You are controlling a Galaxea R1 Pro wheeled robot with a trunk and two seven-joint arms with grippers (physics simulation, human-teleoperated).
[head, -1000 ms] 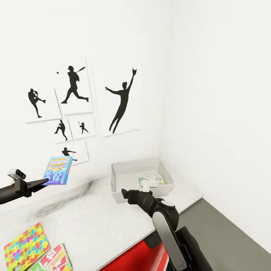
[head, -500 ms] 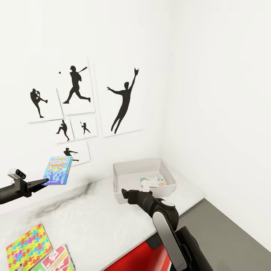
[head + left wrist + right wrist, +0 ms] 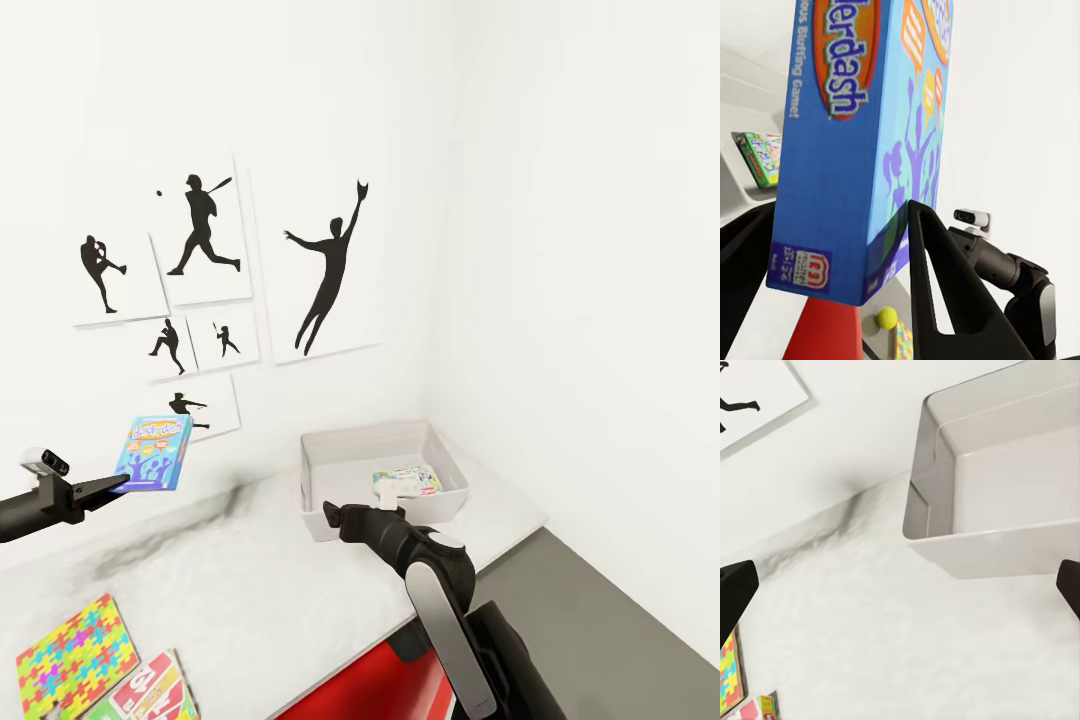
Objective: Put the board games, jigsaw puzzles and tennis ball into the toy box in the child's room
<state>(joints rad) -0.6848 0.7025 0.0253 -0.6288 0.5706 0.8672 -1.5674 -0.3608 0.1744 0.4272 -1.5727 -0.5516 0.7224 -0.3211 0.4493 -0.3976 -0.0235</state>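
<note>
Two arms in the head view. Left gripper (image 3: 128,484) is clamped on a blue board game (image 3: 154,453), holding it by its lower edge, upright, in the air above the table (image 3: 250,590) and well left of the toy box (image 3: 330,455). In the left wrist view the same box (image 3: 855,135) sits between the dark fingers (image 3: 945,300), blue face with purple figures and orange speech bubbles – a small yellow-green ball (image 3: 886,317) shows far below it.

Right gripper (image 3: 326,512) hangs just in front of the toy box's near wall, nothing in it; its wrist view has the finger tips at opposite edges of the frame, so spread wide, with the bin (image 3: 1005,480) ahead.

Inside the toy box lies one colourful flat box (image 3: 405,480). At the table's near left end – a jigsaw puzzle box (image 3: 70,655) flat on the top, and a red and green card game box (image 3: 150,690) touching its right side. Baseball silhouette pictures (image 3: 325,265) on the wall behind.
</note>
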